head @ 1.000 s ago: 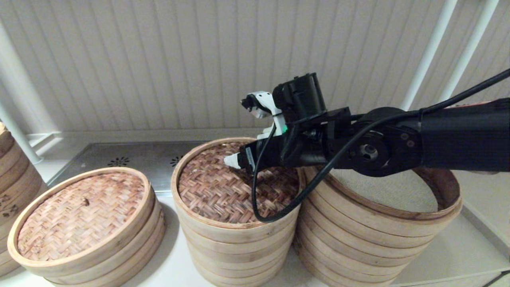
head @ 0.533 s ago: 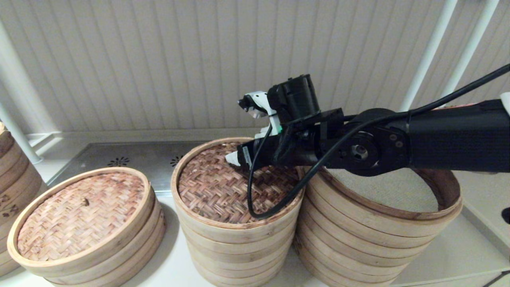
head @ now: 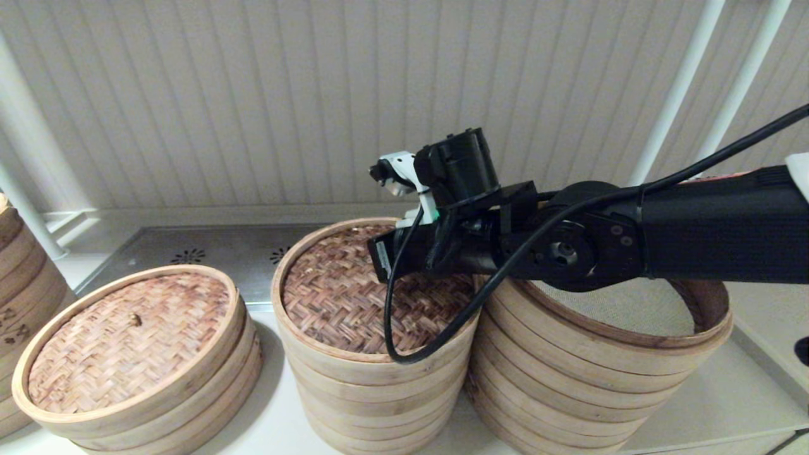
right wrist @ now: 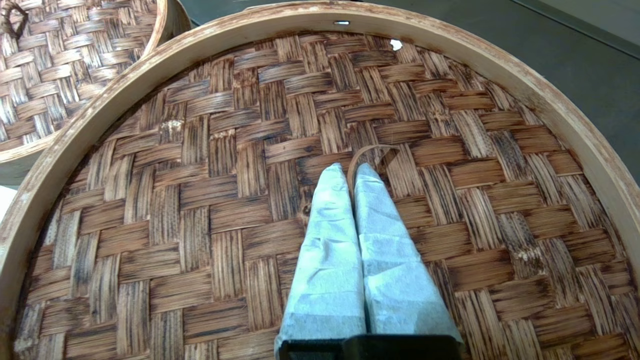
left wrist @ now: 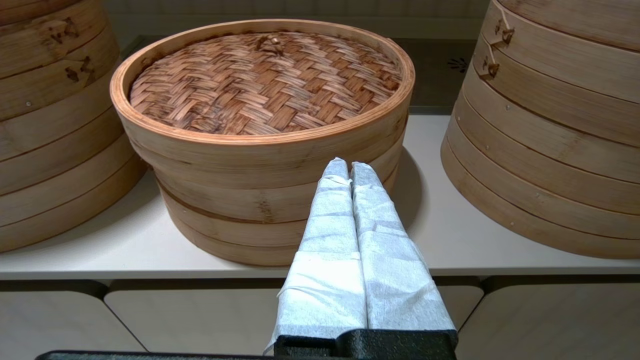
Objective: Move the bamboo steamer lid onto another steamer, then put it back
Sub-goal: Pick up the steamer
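The bamboo steamer lid, dark herringbone weave in a pale hoop, rests on the middle stack. My right gripper reaches in from the right above its centre, its wrapped fingers shut on the lid's thin bamboo loop handle. In the head view the wrist hides the fingertips of the right gripper. The other steamer, the widest stack with a grey-beige mesh liner, stands open just to the right, partly under my right arm. My left gripper is shut on nothing, low in front of the shelf edge.
A lower steamer with a pinkish-tan knotted lid sits at the left; this same lighter lid lies ahead of my left gripper. Another stack stands at the far left. Behind are a metal vent plate and the slatted wall.
My right wrist has slid a little to the left and lower over the lid, so its white fingertip no longer shows in the head view. The lid has not moved.
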Tool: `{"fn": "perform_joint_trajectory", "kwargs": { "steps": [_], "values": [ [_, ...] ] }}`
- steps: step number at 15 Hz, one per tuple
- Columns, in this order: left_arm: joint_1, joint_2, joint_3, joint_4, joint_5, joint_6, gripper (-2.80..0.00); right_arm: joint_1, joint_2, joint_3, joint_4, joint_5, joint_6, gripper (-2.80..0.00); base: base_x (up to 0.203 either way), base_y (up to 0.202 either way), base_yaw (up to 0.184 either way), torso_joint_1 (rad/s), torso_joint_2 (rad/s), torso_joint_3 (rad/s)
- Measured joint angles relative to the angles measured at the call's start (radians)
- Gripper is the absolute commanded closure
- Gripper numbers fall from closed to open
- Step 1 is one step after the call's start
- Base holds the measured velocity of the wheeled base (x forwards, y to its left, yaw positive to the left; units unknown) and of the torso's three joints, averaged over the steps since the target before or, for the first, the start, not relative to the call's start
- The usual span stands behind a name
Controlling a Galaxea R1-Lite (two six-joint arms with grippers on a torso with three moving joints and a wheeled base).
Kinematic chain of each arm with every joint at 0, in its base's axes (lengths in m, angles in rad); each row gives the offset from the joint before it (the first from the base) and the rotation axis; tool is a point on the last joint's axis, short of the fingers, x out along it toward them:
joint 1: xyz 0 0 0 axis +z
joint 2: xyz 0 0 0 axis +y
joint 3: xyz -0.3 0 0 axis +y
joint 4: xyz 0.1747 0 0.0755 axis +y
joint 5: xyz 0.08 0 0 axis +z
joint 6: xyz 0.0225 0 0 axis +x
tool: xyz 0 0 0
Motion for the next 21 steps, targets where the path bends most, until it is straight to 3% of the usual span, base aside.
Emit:
{"fn": "perform_joint_trajectory", "kwargs": {
  "steps": [21],
  "values": [
    [0.0, 0.0, 0.0, 0.0, 0.0, 0.0, 0.0, 0.025, -0.088, -0.038, 0.003, -0.042, -0.003, 0.0, 0.0, 0.0, 0.0, 0.0, 0.0, 0.0]
  ]
}}
